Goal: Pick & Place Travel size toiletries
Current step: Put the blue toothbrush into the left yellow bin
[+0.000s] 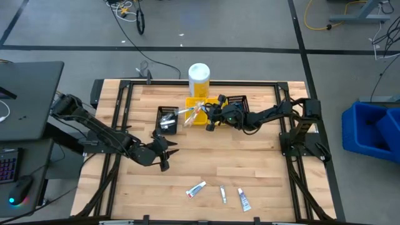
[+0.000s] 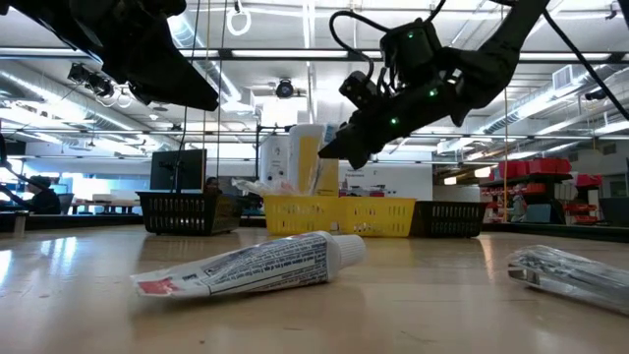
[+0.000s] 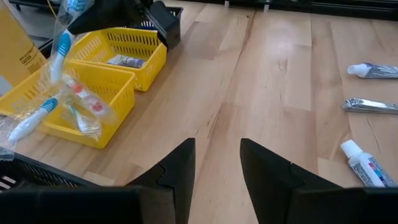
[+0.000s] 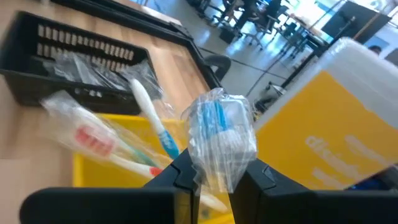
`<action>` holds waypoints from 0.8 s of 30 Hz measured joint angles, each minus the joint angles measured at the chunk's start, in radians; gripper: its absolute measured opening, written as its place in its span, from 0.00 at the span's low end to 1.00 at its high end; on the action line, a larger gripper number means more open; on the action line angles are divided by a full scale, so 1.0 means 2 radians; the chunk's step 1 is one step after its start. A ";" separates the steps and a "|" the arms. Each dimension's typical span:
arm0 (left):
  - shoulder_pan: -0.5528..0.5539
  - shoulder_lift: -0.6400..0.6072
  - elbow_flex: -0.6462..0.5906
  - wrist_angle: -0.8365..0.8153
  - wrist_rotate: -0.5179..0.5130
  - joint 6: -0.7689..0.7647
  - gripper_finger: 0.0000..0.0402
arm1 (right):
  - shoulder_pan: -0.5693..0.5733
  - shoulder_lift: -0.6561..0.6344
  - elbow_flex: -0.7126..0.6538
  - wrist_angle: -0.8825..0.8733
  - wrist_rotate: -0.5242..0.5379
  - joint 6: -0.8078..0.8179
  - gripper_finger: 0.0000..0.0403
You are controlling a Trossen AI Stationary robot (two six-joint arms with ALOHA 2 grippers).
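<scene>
My right gripper (image 4: pixel 214 180) hangs over the yellow bins (image 1: pixel 201 112), shut on a plastic-wrapped blue-and-white toothbrush (image 4: pixel 217 130). More wrapped toothbrushes, one red (image 4: pixel 93 140) and one blue (image 4: pixel 152 121), lie slanted in the yellow bin (image 3: pixel 93 93), their ends sticking out over its rim. My left gripper (image 3: pixel 217 168) is open and holds nothing, above bare wood left of the table's middle (image 1: pixel 164 151). Two white toothpaste tubes (image 1: pixel 196 189) (image 1: pixel 244 200) and a silvery piece (image 1: pixel 222 194) lie flat near the near edge. My right gripper pinches the wrapped toothbrush between its two fingers (image 4: pixel 186 171) at one end of the wrapper (image 4: pixel 214 158), through the crumpled plastic. In the left wrist view the brush (image 3: pixel 62 43) hangs slanting down from the fingers toward the yellow bin; whether its lower end rests there, I cannot tell.
A tall white-and-yellow cylinder (image 1: pixel 199 80) stands just beyond the yellow bins. One black bin (image 1: pixel 167 119) sits left of them with silvery packets inside, another (image 1: pixel 237 102) to the right under the right arm. Open wood lies across the table's middle.
</scene>
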 joint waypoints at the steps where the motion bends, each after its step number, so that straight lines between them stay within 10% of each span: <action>1: 0.000 0.000 0.000 0.000 0.000 0.001 0.33 | -0.001 0.001 0.000 0.000 -0.004 0.000 0.16; 24: 0.000 0.000 0.000 0.000 0.001 -0.007 0.33 | -0.014 0.001 0.000 0.015 -0.038 0.084 0.66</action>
